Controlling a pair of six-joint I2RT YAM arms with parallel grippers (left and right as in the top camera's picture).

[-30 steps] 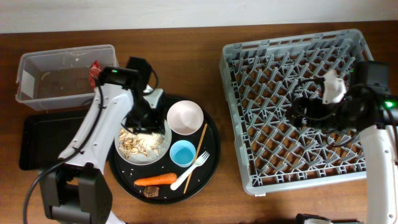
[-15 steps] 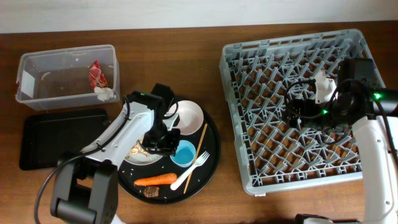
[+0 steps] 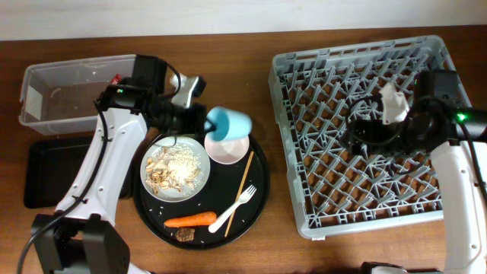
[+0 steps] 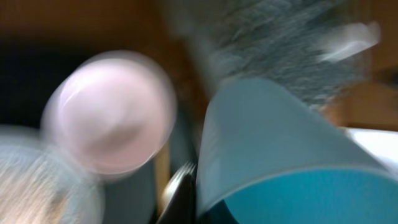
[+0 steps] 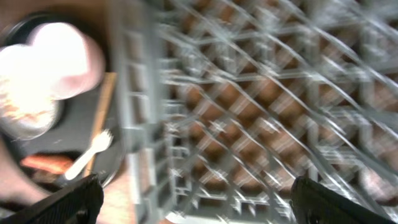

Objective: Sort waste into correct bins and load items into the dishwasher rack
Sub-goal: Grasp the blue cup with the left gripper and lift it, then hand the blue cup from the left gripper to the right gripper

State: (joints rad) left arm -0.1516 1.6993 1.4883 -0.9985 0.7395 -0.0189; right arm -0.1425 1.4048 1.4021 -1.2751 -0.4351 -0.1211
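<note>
Aloft, the left gripper (image 3: 203,122) clamps the blue cup (image 3: 231,122), tipped sideways; the rack (image 3: 283,114) lies well right, under the wide-open right gripper (image 3: 358,135).

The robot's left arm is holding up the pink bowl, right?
Not quite. The left gripper holds up the light-blue cup; the pink bowl sits on the round black tray. The overhead view shows it.

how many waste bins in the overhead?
2: the clear tub at far left, and the shallow black tray just below it in the overhead view. None looks hidden.
</note>
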